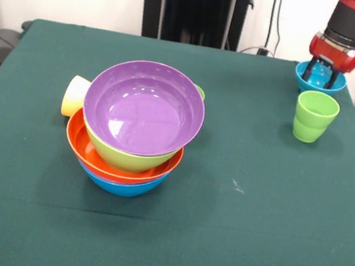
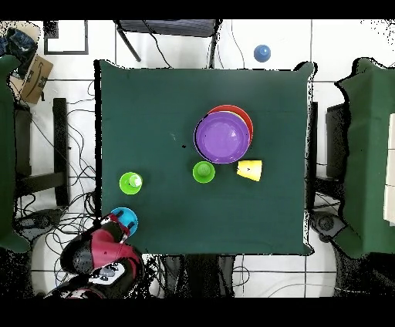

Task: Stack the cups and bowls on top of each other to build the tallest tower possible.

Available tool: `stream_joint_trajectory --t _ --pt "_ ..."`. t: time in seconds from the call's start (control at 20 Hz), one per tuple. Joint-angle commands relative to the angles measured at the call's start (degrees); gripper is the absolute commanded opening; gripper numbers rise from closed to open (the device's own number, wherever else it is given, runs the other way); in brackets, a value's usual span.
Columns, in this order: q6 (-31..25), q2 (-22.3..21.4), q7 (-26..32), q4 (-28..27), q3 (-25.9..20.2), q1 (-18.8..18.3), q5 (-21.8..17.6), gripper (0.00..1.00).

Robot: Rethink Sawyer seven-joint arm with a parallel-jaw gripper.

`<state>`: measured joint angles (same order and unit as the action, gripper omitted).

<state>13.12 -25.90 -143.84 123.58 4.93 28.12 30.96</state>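
Observation:
The tower (image 1: 134, 126) stands left of the table's middle: a blue bowl (image 1: 122, 186) lowest, then an orange bowl (image 1: 81, 147), a lime green bowl (image 1: 126, 157) and a purple bowl (image 1: 144, 106) on top. From above, the purple bowl (image 2: 222, 136) covers most of it. A yellow cup (image 1: 75, 95) lies on its side behind the tower. A green cup (image 2: 204, 172) stands beside it, mostly hidden in the front view. A light green cup (image 1: 315, 116) stands upright at the right. My gripper (image 1: 325, 73) is open, with its fingers lowered into the turquoise bowl (image 1: 303, 79) at the far right corner. No orange cup shows.
A small dark blue round thing (image 2: 262, 52) lies on the floor beyond the table's edge. The turquoise bowl (image 2: 126, 217) sits close to the table's edge by the robot's base. Chairs and cables surround the table (image 1: 254, 206).

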Motion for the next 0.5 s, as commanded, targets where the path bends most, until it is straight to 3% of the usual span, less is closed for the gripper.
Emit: stream_joint_trajectory --t 0.05,0.2,0.5 --pt "2.85 0.94 -13.54 0.70 -7.99 -3.19 -2.28 1.00" --pt "3.85 0.62 -12.69 2.22 -11.84 -9.15 -7.90 1.00" --pt "2.16 -1.68 -11.31 4.17 -11.90 -11.38 -10.37 1.00"
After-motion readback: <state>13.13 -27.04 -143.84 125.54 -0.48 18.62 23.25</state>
